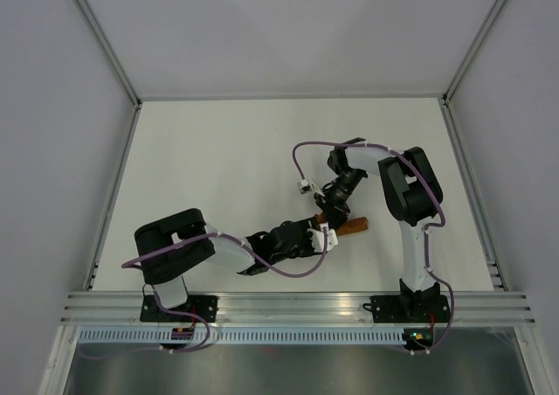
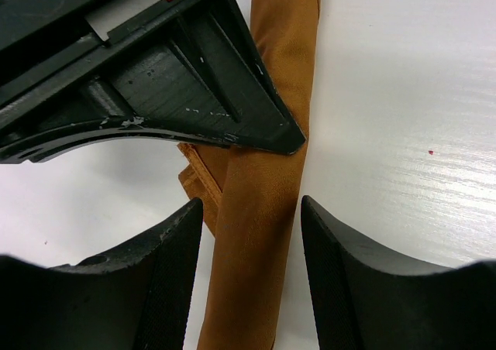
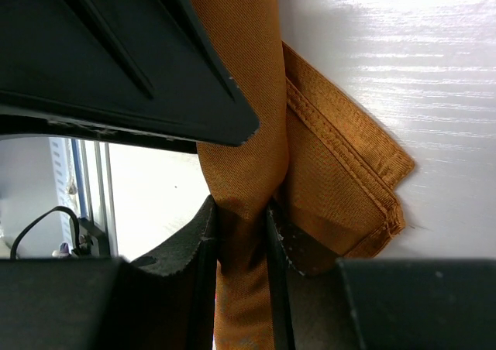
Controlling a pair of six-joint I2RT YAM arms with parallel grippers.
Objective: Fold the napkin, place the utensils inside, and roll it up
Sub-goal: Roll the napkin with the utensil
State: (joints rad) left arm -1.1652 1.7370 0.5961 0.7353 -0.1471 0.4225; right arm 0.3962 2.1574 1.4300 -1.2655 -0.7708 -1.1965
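I've got the right gripper [image 3: 240, 211] pinching the napkin [image 2: 263, 211], a tight rust-orange roll of fine woven cloth, stitched hem sticking out, toward the worktop's [image 2: 403, 94] near edge. Left gripper [image 2: 249, 203] straddles it, jaws apart.

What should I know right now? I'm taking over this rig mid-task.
Left gripper: open, jaws either side of the rolled napkin, not clamping it.
Right gripper: shut on the roll.
The napkin lies as a narrow roll on the table, right of centre. A folded corner sticks out beside the roll.
Knife: not visible; perhaps inside the roll, cannot tell.
Done: the fold and most of the roll.
Left: probably tuck in that corner, then release.
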